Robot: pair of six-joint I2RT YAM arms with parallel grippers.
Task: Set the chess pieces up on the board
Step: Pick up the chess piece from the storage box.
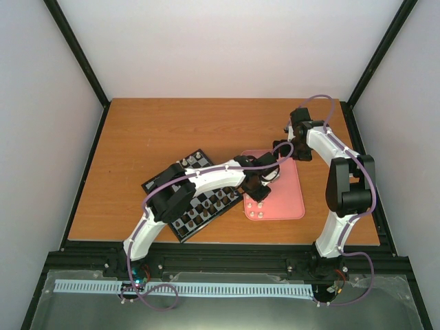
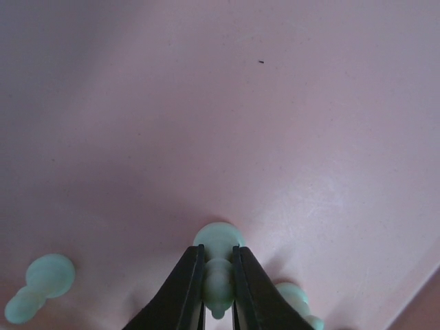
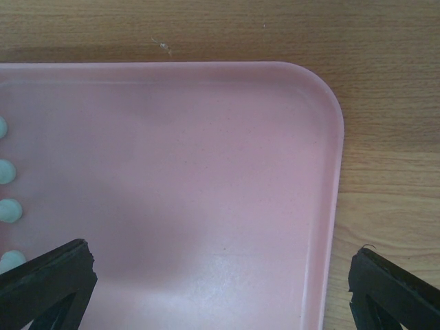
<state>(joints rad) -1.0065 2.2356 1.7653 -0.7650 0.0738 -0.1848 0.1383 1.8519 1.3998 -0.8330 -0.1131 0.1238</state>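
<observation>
Board (image 1: 175,170) sits near-left on the surface (image 1: 137,130), turned diagonal, small pieces already on many squares. Left arm stretches across its middle to the pink tray (image 2: 275,137), which lies just right of the board.

Left hand (image 2: 218,292) is down at the tray floor, fingers pressed onto one cream chess piece (image 2: 218,242), pinching it across its narrow body. Its long axis runs along the fingers; can't tell if it's upright or tipped. Two neighbour pieces (image 2: 42,283) sit close on either side.

Key relation: from the hand, the board lies back toward near-left. My read of the next move is a clean lift clear of the neighbours, then a swing left. Left arm is the nearer one.

Right hand (image 3: 220,285) hangs over the tray's far right corner, jaws spread wide, holding nothing. Row of cream pieces (image 3: 7,172) is just off its left finger.
</observation>
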